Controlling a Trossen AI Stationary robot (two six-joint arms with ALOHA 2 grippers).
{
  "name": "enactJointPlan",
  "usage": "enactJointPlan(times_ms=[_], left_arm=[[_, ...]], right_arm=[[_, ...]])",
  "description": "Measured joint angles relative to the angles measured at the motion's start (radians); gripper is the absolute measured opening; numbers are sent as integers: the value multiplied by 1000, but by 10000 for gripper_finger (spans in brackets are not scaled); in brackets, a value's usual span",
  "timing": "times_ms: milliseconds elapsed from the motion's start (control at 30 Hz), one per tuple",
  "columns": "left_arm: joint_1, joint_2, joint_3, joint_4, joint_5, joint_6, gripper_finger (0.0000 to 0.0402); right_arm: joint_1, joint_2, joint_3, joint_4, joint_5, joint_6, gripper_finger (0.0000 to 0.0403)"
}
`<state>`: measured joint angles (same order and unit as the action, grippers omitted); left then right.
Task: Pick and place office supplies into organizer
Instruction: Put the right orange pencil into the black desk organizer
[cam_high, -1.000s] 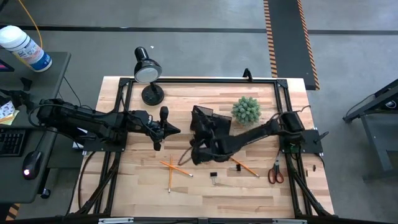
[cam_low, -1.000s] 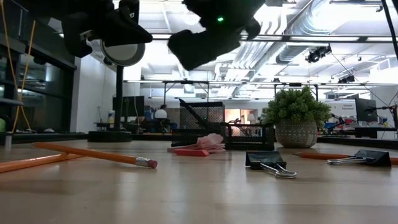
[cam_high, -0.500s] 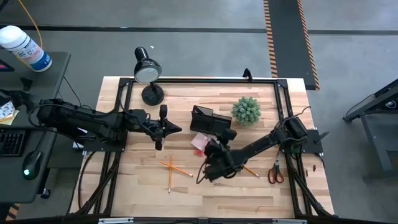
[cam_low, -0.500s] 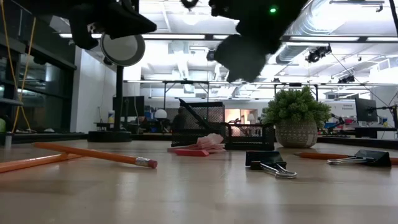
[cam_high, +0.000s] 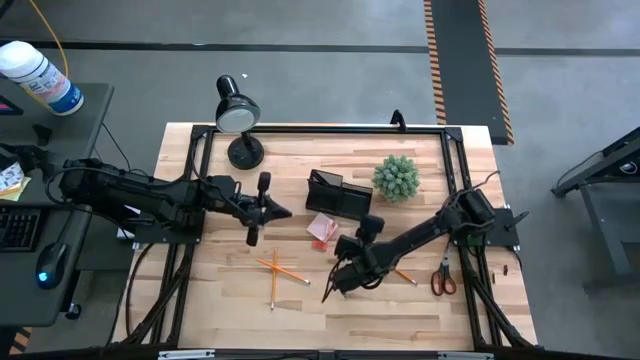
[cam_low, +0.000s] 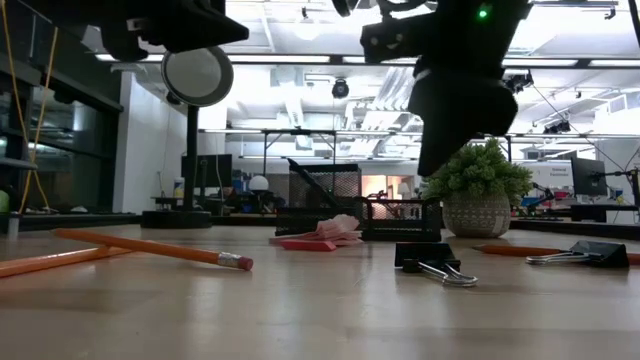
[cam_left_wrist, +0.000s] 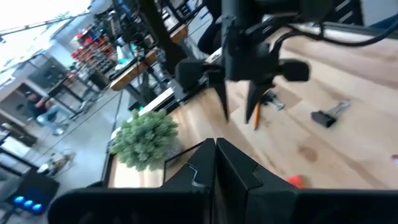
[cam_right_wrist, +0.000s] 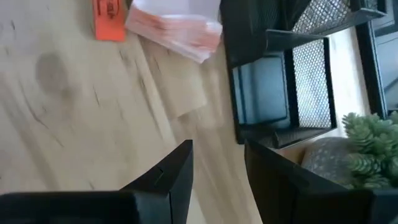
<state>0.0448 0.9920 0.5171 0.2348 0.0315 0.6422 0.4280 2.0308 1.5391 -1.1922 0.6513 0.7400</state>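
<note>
The black mesh organizer (cam_high: 335, 195) stands mid-table, toward the far side. A pink sticky-note pad (cam_high: 322, 228) lies just in front of it. Two crossed pencils (cam_high: 280, 270) lie toward the near edge, and another pencil (cam_high: 400, 270) lies right of my right arm. Red-handled scissors (cam_high: 443, 278) lie near the right edge. My right gripper (cam_high: 332, 288) is open and slants down above bare wood between the organizer and a black binder clip (cam_low: 432, 262). A second clip (cam_low: 590, 255) lies farther right. My left gripper (cam_high: 285, 210) hovers left of the organizer, shut and empty.
A green spiky plant ball (cam_high: 397, 177) sits right of the organizer. A black desk lamp (cam_high: 238, 115) stands at the far left corner. A small orange item (cam_right_wrist: 109, 15) lies beside the sticky notes. Bare wood lies along the near edge (cam_high: 330, 325).
My right gripper has swung away from the organizer and sticky notes toward the near edge, tipped to point downward, and come down over bare wood. It has stayed open. Nothing on the table has moved.
</note>
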Motion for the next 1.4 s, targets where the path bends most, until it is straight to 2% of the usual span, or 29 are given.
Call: enactJointPlan(times_ms=[133,233,400,567,700,900,1000,1133,1300,1400], left_arm=[[0,0,0,9,60,4,3],[0,0,0,19,103,3,3],[0,0,0,-36,145,-7,3],[0,0,0,-176,144,-59,3],[-3,0,0,-258,144,-114,3],[-62,0,-22,-269,135,-100,3],[-100,0,-36,-267,129,-99,3],[-157,1,-54,-271,39,-89,3],[-184,1,-53,-281,-81,-38,3],[-182,1,-44,-295,-90,3,3]], right_arm=[[18,0,0,-42,112,-34,138],[54,-2,0,-149,159,15,138],[111,-4,0,-309,164,170,138],[171,-4,0,-314,145,200,138],[204,-4,0,-324,168,247,138],[222,-4,0,-328,174,316,138],[216,-4,0,-321,150,321,138],[200,-4,0,-323,71,341,138],[164,-5,0,-370,-120,357,137],[125,-21,0,-375,-265,339,137]])
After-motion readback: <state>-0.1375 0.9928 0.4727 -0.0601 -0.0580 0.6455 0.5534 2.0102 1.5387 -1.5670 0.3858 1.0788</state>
